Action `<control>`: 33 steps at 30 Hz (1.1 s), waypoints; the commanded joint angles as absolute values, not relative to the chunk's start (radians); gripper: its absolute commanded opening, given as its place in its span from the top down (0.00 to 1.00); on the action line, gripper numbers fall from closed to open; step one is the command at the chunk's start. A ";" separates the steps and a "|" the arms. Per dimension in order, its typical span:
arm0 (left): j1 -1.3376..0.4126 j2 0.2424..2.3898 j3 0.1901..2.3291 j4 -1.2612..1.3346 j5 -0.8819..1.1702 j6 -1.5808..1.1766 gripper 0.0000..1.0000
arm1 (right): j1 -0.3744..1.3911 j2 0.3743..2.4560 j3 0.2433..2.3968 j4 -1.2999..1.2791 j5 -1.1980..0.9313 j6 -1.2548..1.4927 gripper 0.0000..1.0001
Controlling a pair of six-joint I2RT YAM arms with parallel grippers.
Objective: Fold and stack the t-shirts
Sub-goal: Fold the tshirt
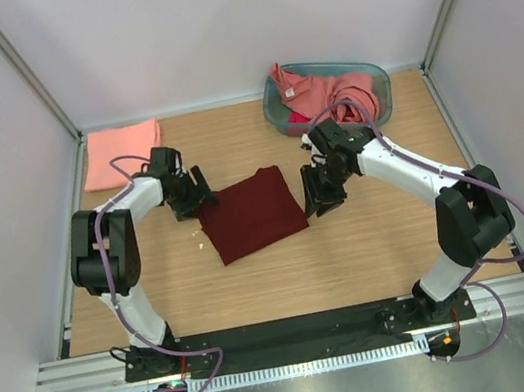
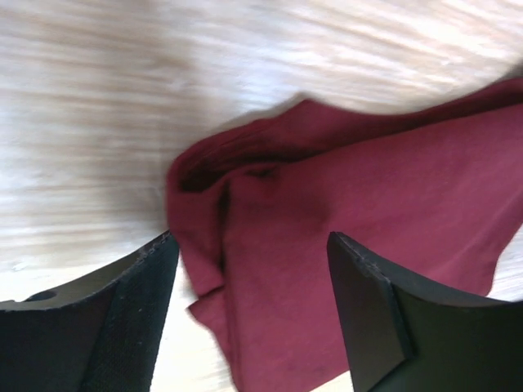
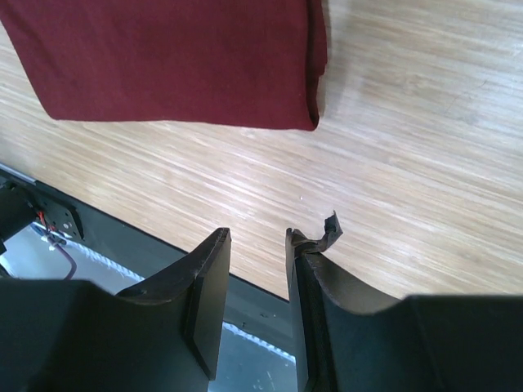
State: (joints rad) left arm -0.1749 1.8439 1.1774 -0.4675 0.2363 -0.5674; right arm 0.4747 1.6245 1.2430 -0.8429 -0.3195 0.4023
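Nearest the two arm bases lies the bare wooden table point(image 1: 353, 251), then one dark maroon t-shirt point(image 1: 250, 216), folded flat at mid-table. The left gripper point(image 1: 195, 189) hovers at its left corner, jaws wide and holding nothing; only the left wrist view shows that corner rumpled and doubled over. The right gripper point(image 1: 321, 194) sits just beside the shirt's right edge, jaws narrowly parted and empty; its wrist view alone shows a neat folded edge. Farther back, seen only from above, are one folded salmon t-shirt point(image 1: 120, 152) in the far left corner and one teal basket point(image 1: 378, 74) at far right, holding crumpled pink t-shirts point(image 1: 325, 93), their count unclear.
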 commanded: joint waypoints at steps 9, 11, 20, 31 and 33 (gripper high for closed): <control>-0.262 1.959 1.135 -0.393 0.195 -0.710 0.50 | 0.456 1.506 1.190 -0.807 -0.354 0.376 0.60; -0.264 1.965 1.131 -0.390 0.175 -0.715 0.64 | 0.453 1.499 1.186 -0.811 -0.359 0.374 0.60; -0.281 1.902 1.221 -0.403 0.132 -0.574 1.00 | 0.448 1.421 1.132 -0.834 -0.360 0.379 0.60; -0.365 1.779 1.476 -0.695 -0.276 -0.413 1.00 | 0.448 1.341 1.085 -0.877 -0.390 0.405 0.60; -0.365 1.775 1.518 -0.713 -0.311 -0.387 1.00 | 0.448 1.336 1.095 -0.900 -0.387 0.399 0.60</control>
